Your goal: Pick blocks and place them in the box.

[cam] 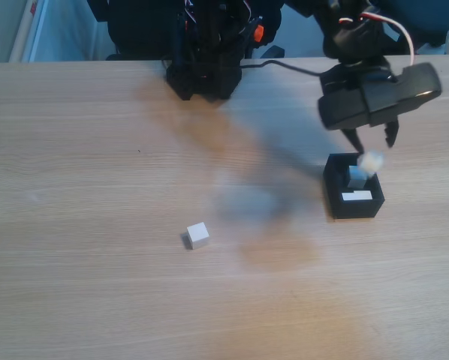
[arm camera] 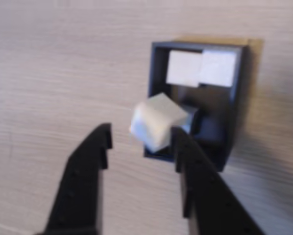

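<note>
My gripper (cam: 374,144) hangs open just above the black box (cam: 352,211). A blurred white block (cam: 371,160) is loose in the air below the fingertips, over the box's rim. In the wrist view that block (arm camera: 158,121) shows tilted between my open gripper (arm camera: 142,132) and the box (arm camera: 157,73), touching neither finger clearly. Another block (cam: 357,177) stands inside the box. A third block (cam: 197,235) lies on the table to the left, far from the gripper.
A flat white piece (cam: 357,196) lies inside the box near its front wall. The arm's black base (cam: 206,45) stands at the table's far edge, with a cable running right. Light wooden table (cam: 97,187) stretches wide to the left and front.
</note>
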Tool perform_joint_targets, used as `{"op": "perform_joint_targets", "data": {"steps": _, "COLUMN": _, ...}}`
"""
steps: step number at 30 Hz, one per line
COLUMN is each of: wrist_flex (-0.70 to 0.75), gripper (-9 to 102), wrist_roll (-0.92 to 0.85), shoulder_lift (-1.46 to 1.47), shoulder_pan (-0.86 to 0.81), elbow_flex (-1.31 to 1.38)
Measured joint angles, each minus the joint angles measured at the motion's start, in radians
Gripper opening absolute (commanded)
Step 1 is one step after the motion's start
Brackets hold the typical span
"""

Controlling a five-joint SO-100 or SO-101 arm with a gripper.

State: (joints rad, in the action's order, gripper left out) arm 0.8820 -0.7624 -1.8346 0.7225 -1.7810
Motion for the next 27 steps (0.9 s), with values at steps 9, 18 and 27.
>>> {"op": "perform_joint_targets", "data": {"steps": 9, "wrist_flex": 0.002, "gripper": 10, "wrist_roll": -0.051, "shoulder_lift": -0.115, "shoulder_pan": -0.115, "elbow_flex": -0.133}}
{"op": "perform_joint_targets", "data": {"steps": 18, "wrist_flex": 0.081, "gripper": 11, "wrist_roll": -0.256, "shoulder_lift": -0.445, "shoulder_pan": -0.365, "elbow_flex": -0.508}}
{"op": "perform_joint_targets", "data": {"steps": 27, "wrist_flex": 0.173, "gripper": 10, "wrist_roll": -0.658, "shoulder_lift": -0.683, "shoulder_pan": -0.561, "elbow_flex": -0.772}}
